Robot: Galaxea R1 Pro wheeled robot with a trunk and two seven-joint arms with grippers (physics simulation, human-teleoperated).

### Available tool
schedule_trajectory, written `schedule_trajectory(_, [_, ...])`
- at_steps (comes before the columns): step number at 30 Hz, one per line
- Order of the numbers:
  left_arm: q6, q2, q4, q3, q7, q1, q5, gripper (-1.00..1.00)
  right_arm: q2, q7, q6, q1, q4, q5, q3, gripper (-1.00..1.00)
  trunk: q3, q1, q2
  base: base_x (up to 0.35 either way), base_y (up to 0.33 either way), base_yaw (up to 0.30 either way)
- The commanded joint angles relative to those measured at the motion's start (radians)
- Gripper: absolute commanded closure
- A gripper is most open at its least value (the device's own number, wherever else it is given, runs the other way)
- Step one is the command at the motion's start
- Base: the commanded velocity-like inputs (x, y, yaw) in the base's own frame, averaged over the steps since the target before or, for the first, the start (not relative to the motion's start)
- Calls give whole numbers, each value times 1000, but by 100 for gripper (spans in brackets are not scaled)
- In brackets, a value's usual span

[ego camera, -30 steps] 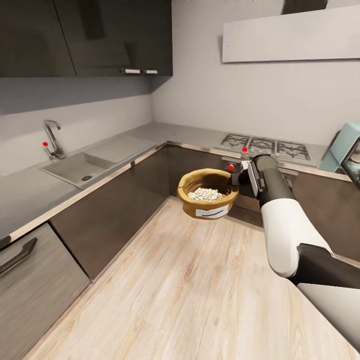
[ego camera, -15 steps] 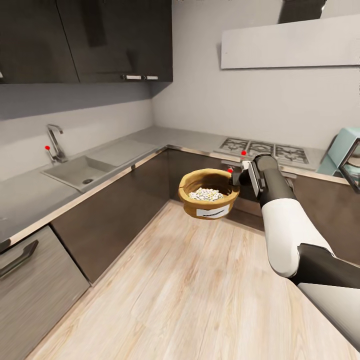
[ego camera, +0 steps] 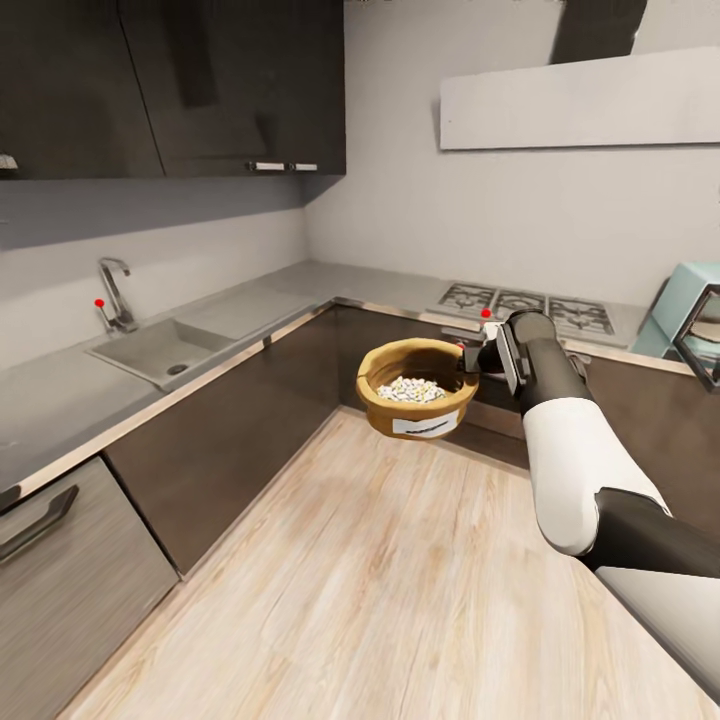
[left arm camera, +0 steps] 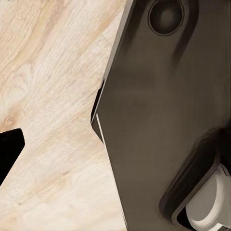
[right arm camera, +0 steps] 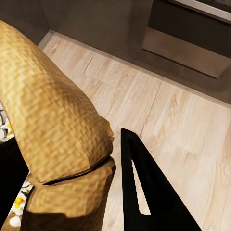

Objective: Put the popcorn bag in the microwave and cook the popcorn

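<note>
Pale walls point(ego camera: 520, 210), dark cabinets point(ego camera: 230, 430), light plank floor point(ego camera: 400, 590), sink point(ego camera: 160, 348), possibly hood above hob point(ego camera: 525, 305).

My view has swung a little: the sink point(ego camera: 160, 350) slid down the frame a little, the microwave point(ego camera: 690, 315) still in view.

The head view looked forward and down from height into a kitchen corner, the counter point(ego camera: 60, 400) running along the left of the frame and across the back, plank floor point(ego camera: 380, 580) filling the lower centre. The left wrist view sat close above that floor, beside dark robot bodywork. The right wrist view looked along its fingers point(right arm camera: 144, 192), very near the popcorn bag point(right arm camera: 53, 120), sharing floor and cabinet fronts with the head view.
</note>
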Motion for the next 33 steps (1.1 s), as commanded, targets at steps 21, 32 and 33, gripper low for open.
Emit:
schedule_trajectory(21, [-3,0,0,1,2,0,2,-100,1,6,2,9,-1,9,-5,100,32,0,-1,0,0,0])
schedule_trajectory(32, [-3,0,0,1,2,0,2,-100,2,4,2,9,-1,10,-5,100,50,0,-1,0,0,0])
schedule_trajectory(33, [-3,0,0,1,2,0,2,-100,2,3,2,9,-1,10,-5,100,51,0,-1,0,0,0])
